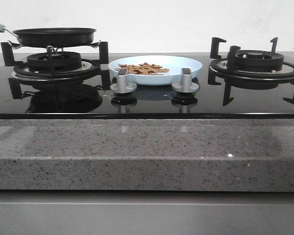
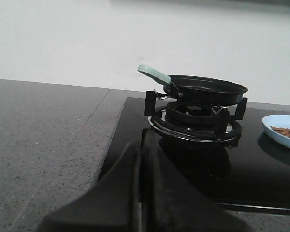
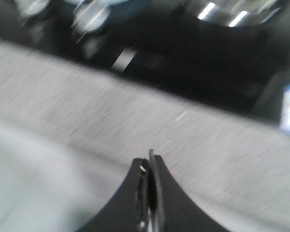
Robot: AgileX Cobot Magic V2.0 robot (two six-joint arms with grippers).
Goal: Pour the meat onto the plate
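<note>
The meat lies heaped on the plate, which sits between the two burners behind the knobs. The left gripper is pressed closed and empty — the frying pan sits on the burner ahead of it. The right gripper is closed too, empty, over the stone counter.

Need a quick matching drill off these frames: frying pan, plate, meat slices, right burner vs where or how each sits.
Things:
1. black round frying pan
2. shallow pale-blue round plate
3. small orange-brown meat slices
4. black right burner grate

States:
A. piled on the plate
B. nothing on it
C. on the left burner
D. on the glass hob between the burners

Pairs: 1-C, 2-D, 3-A, 4-B
</note>
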